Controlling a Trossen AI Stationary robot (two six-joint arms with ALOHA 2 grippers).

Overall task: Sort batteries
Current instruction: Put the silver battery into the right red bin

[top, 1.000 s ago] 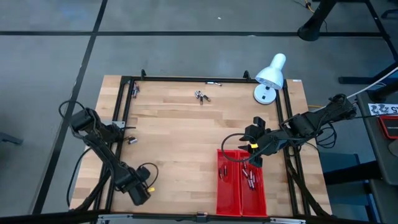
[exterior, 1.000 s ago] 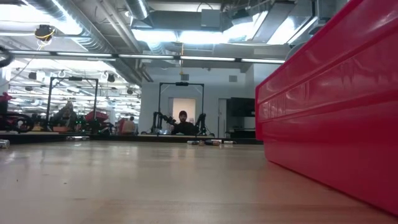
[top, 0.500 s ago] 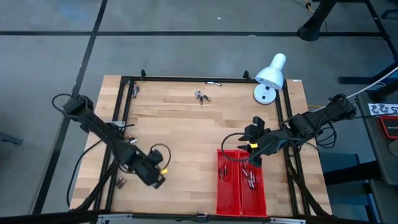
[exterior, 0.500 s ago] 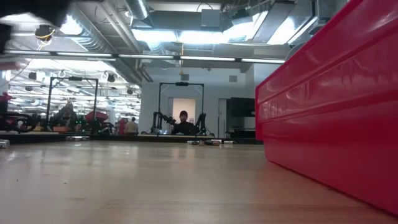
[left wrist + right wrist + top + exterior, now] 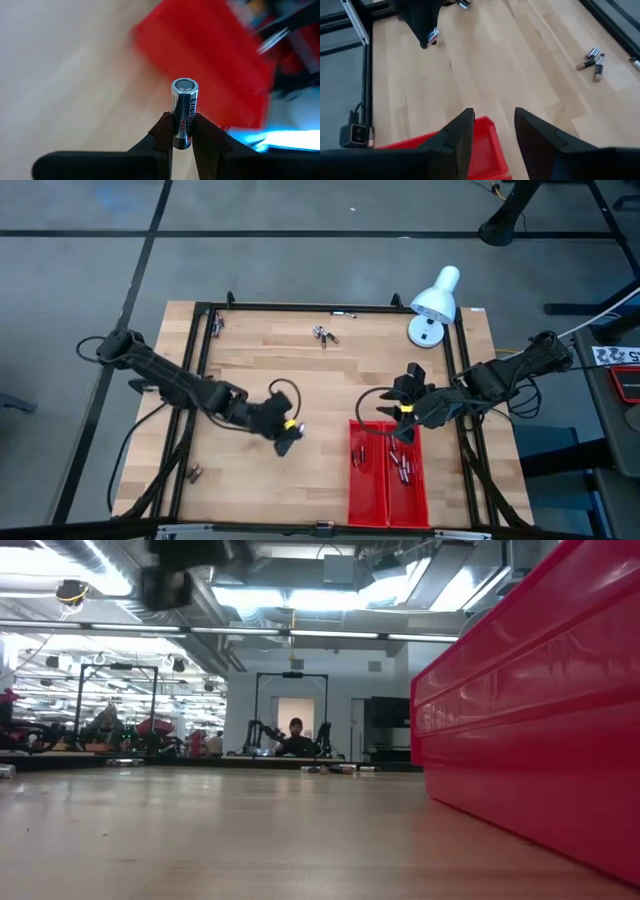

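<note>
My left gripper (image 5: pixel 284 437) hangs over the middle of the table, just left of the red tray (image 5: pixel 372 498), and is shut on one silvery battery (image 5: pixel 184 107). The right wrist view shows it too, the battery (image 5: pixel 433 36) sticking out to the right of its fingers. My right gripper (image 5: pixel 402 406) is open over the tray's far end, its fingers (image 5: pixel 460 131) apart above the tray's rim (image 5: pixel 481 123). Several batteries (image 5: pixel 403 469) lie in the tray. Loose batteries (image 5: pixel 323 334) lie on the wood near the far edge. My left gripper pinches the battery between its two fingertips (image 5: pixel 161 131), on the label half near one end (image 5: pixel 183 134). The other, flat metal end (image 5: pixel 184 85) sticks out past the fingertips. The battery is lifted clear of the table.
A white desk lamp (image 5: pixel 432 305) stands at the far right corner. A black frame rail (image 5: pixel 300 307) runs around the table. More batteries lie by the far left rail (image 5: pixel 215 321) and inside the rail at the near left (image 5: pixel 192 473). Bare wood spreads between the arms (image 5: pixel 270 375).
My left arm has swung from the near left corner out over the table, toward the right and the red tray, carrying the battery. It has come into the low view at the top.
</note>
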